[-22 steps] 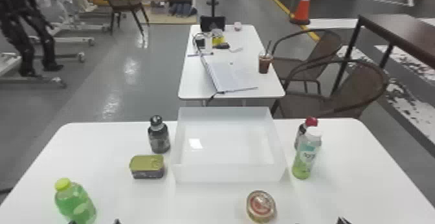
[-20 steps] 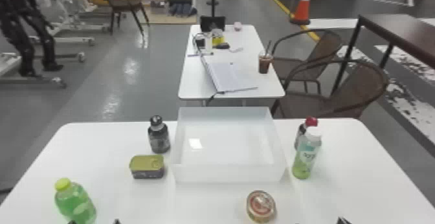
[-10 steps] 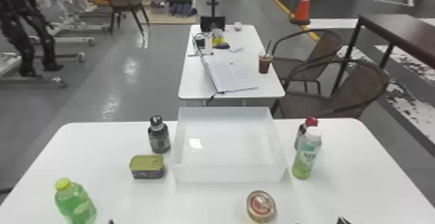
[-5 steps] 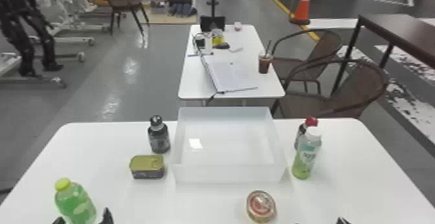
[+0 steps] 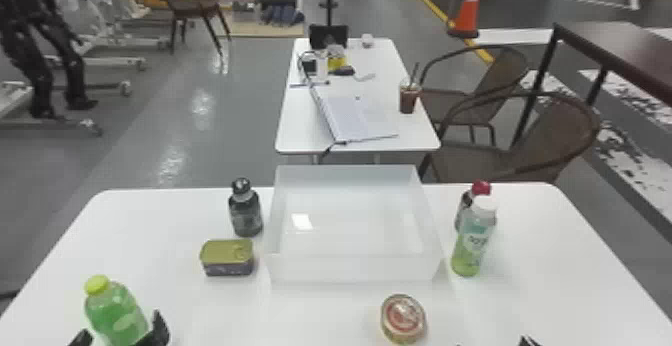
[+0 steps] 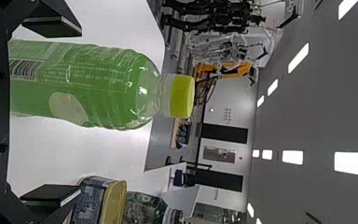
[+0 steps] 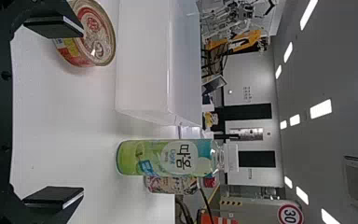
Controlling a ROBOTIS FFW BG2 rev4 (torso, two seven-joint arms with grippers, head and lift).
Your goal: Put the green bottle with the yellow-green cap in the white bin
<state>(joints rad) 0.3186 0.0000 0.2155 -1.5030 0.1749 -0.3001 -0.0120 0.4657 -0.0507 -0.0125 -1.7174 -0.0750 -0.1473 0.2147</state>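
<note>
Well, the left black claw (image 6: 79, 110) is wide around the green plastic bottle with the yellow-green cap (image 5: 114, 310), near left on the white table (image 5: 300, 315). Still to do: grab, lift, put in the boxy white plastic bin (image 5: 355, 269).

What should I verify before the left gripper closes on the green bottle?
1. Green bottle upright, yellow-green cap on: ok.
2. Left gripper open, bottle between its fingers: ok.
3. Bottle centred between them: not ok, it sits nearer one finger.
4. Fingers deep enough for a firm hold: cannot tell.
5. White bin upright, top open: ok.
6. Right gripper away from the bottle: ok.
</note>
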